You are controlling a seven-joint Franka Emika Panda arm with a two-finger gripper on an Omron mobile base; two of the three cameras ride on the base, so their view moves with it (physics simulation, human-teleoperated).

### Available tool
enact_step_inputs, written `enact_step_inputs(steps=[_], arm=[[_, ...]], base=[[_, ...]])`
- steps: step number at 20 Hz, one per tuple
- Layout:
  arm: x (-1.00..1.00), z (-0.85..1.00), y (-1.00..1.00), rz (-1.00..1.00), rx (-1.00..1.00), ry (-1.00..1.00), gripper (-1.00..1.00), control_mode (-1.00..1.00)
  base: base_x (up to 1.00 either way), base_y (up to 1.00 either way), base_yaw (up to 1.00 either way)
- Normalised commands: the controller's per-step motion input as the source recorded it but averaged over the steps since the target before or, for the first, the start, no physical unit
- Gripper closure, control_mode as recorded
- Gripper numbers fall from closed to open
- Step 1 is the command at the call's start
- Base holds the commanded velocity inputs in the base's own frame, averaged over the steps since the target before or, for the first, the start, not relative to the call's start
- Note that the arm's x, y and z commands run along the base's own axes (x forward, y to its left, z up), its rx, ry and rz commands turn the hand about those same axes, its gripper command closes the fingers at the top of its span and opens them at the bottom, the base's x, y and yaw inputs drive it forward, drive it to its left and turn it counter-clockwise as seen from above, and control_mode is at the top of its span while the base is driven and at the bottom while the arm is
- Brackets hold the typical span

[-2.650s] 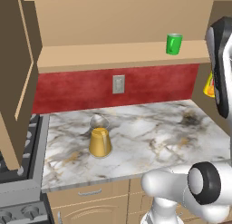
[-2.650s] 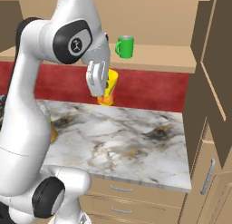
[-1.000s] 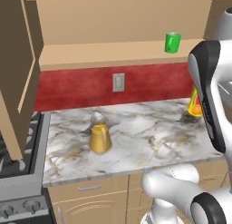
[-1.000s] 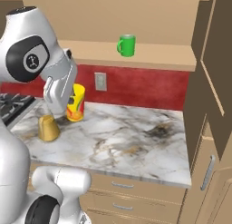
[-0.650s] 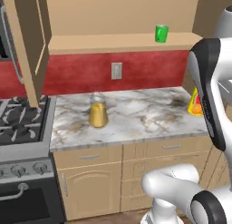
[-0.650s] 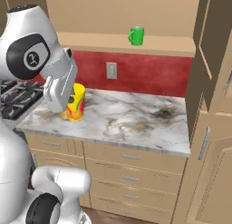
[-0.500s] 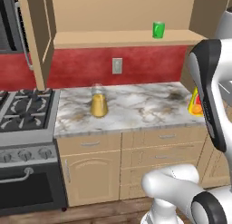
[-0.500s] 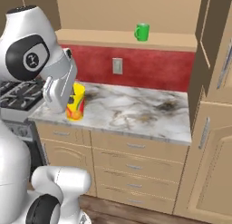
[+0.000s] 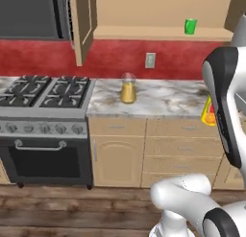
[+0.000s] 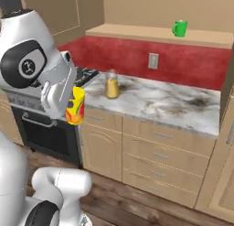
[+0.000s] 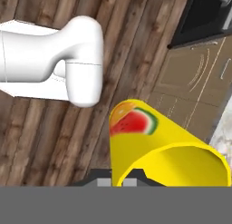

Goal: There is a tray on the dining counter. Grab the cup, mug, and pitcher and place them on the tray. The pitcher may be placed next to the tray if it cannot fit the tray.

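While the gripper [image 10: 69,111] holds one cup [image 10: 75,105], one pitcher [image 10: 111,84] and one mug [image 10: 179,28] wait

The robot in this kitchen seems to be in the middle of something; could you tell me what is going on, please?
The white arm is carrying the small yellow handleless cup, with the gripper shut on it, out in front of the tan cabinets and above the wooden floor. The amber glass pitcher stands on the marble countertop beside the stove. The bright green handled mug sits on the wooden shelf above the red wall. No tray is in sight, so nothing has been delivered yet.
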Motion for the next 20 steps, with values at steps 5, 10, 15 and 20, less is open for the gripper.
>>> enact_step_inputs(steps=[5, 10, 15, 20], arm=[[0.0, 0.0, 0.0, 0.0, 0.0, 0.0, 1.0, 1.0], [0.0, 0.0, 0.0, 0.0, 0.0, 0.0, 1.0, 1.0], [0.0, 0.0, 0.0, 0.0, 0.0, 0.0, 1.0, 1.0], [0.0, 0.0, 0.0, 0.0, 0.0, 0.0, 1.0, 1.0]], base=[[-0.04, 0.22, 0.67], [0.0, 0.14, 0.77], [0.0, 0.03, 0.82], [0.0, 0.0, 0.79]])
